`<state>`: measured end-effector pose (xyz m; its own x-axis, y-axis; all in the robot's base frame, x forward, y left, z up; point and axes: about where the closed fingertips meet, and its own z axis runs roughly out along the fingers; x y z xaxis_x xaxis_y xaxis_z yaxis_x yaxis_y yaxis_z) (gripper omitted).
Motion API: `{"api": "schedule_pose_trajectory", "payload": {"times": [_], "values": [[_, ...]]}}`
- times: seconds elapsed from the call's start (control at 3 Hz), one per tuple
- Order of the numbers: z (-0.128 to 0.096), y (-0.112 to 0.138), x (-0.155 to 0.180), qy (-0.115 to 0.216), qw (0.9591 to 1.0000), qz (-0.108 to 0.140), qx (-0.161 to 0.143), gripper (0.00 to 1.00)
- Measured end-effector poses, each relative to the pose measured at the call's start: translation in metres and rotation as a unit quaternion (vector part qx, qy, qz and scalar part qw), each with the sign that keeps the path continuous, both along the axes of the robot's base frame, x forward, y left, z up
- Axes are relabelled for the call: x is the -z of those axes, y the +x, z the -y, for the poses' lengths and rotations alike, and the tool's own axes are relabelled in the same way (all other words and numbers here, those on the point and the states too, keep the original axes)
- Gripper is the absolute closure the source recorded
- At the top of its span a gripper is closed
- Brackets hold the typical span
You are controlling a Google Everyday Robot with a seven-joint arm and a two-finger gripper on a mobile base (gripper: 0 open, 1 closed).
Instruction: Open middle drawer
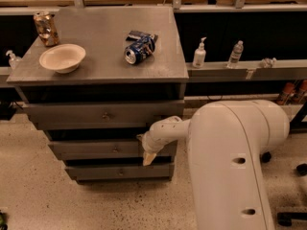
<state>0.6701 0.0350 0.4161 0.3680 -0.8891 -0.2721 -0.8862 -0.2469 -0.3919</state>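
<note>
Arm: white arm housing [230, 166] fills the lower right foreground, and its slimmer forearm reaches left to the cabinet front (the mobile base is out of view).
Gripper: the gripper [149, 155] hangs against the right part of the middle front with its cream tip pointing down. It is open.
Middle drawer: the middle drawer [96, 149] is the second grey front of the stack. Its knob [115, 150] sits at the centre, left of the gripper and apart from it. The front looks about level with its neighbours, so the pull appears not yet made.
Probable reason for the pose: the gripper is low and close to the front, which suits a sideways approach to the knob, the only hold on a plain face.
Bottom drawer: the bottom drawer [91, 172] has the smallest front and lies just below the gripper.
Top drawer: the top drawer [72, 115] has the largest front and sits under the cabinet top [96, 68].
On top: a pale bowl [62, 58], a blue can [140, 49] lying on its side and an upright brown can [46, 28]. All stand clear of the front edge, so a drawer pull need not disturb them.
Ledge behind: a pump bottle [199, 54] and a water bottle [235, 54] stand to the right, and a second pump bottle [12, 60] stands at far left.
Counts: three drawers, three knobs, two cans, one bowl, three bottles, one gripper.
</note>
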Motion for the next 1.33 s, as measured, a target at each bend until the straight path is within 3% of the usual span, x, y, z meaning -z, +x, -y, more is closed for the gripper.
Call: {"api": "schedule_pose_trajectory", "payload": {"times": [0.33, 1.0, 1.33], "values": [[0.009, -0.015, -0.011, 0.004, 0.9999, -0.006, 0.009, 0.24], [0.026, -0.051, -0.019, 0.019, 0.9986, -0.03, 0.039, 0.39], [0.028, -0.066, -0.023, 0.026, 0.9979, -0.034, 0.048, 0.37]]}}
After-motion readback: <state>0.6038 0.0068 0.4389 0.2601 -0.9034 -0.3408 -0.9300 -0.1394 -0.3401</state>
